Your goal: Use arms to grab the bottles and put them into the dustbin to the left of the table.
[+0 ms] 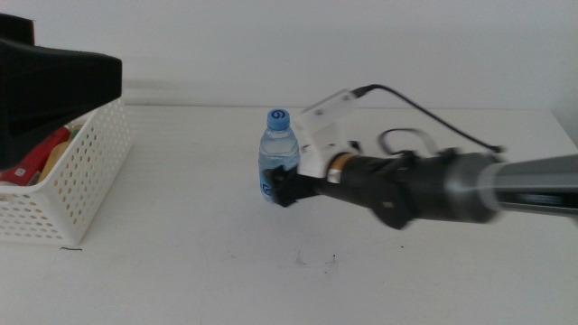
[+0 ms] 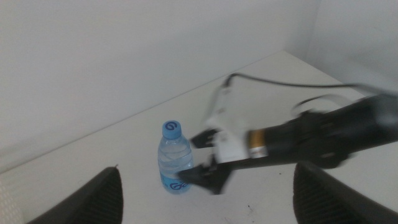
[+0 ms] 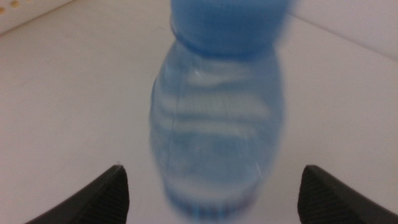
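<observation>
A small clear water bottle (image 1: 278,158) with a blue cap stands upright mid-table. My right gripper (image 1: 284,186) reaches in from the right at the bottle's lower half, jaws open. In the right wrist view the bottle (image 3: 217,124) fills the space between the two spread jaws, blurred. My left gripper (image 1: 54,81) hovers above the white dustbin (image 1: 86,176) at the left, open and empty. The left wrist view shows the bottle (image 2: 174,155) with the right gripper (image 2: 189,160) around its base. A red can (image 1: 32,161) and a yellow bottle (image 1: 56,153) lie inside the dustbin.
The white table (image 1: 226,280) has a few dark specks (image 1: 316,262) in front of the bottle. A black cable (image 1: 424,113) loops off the right wrist's white mount (image 1: 325,135). A white wall stands behind the table.
</observation>
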### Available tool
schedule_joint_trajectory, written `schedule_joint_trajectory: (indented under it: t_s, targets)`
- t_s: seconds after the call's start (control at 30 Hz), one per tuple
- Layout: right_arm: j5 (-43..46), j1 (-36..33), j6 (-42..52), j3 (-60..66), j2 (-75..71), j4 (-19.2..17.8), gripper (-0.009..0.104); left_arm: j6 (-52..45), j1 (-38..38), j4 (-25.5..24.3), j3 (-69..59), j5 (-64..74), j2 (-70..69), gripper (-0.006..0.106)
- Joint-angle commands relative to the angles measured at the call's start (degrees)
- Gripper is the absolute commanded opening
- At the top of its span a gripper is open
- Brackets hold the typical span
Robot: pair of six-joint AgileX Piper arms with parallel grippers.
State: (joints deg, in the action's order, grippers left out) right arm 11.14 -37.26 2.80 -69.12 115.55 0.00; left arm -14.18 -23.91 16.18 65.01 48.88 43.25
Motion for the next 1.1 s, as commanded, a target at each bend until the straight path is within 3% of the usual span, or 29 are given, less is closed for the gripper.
schedule_joint_trajectory:
  t_s: [0.0, 0.13, 0.27, 0.47, 0.87, 1.07]
  targets:
    - [-4.8, 0.5, -3.2, 6.7, -8.6, 0.0, 0.089, 0.6, -0.2, 0.2, 0.3, -0.8, -0.2, 0.094]
    - [-20.5, 0.2, -7.0, 13.8, -26.2, 0.0, 0.089, 0.6, -0.2, 0.2, 0.3, -0.8, -0.2, 0.094]
    - [-35.6, 0.2, -7.0, 10.3, -41.5, 0.0, 0.089, 0.6, -0.2, 0.2, 0.3, -0.8, -0.2, 0.094]
    - [-51.6, 0.7, -9.0, -1.1, -48.4, -5.3, 0.088, 0.6, -0.2, 0.2, 0.3, -0.8, -0.2, 0.094]
    - [-51.1, 0.7, -9.0, -2.1, -48.5, -5.5, 0.088, 0.6, -0.2, 0.2, 0.3, -1.3, -0.2, 0.094]
    - [-51.1, 0.7, -9.0, -2.1, -48.5, -5.5, 0.088, 1.4, -0.5, 2.7, -6.1, -17.2, 0.8, 0.094]
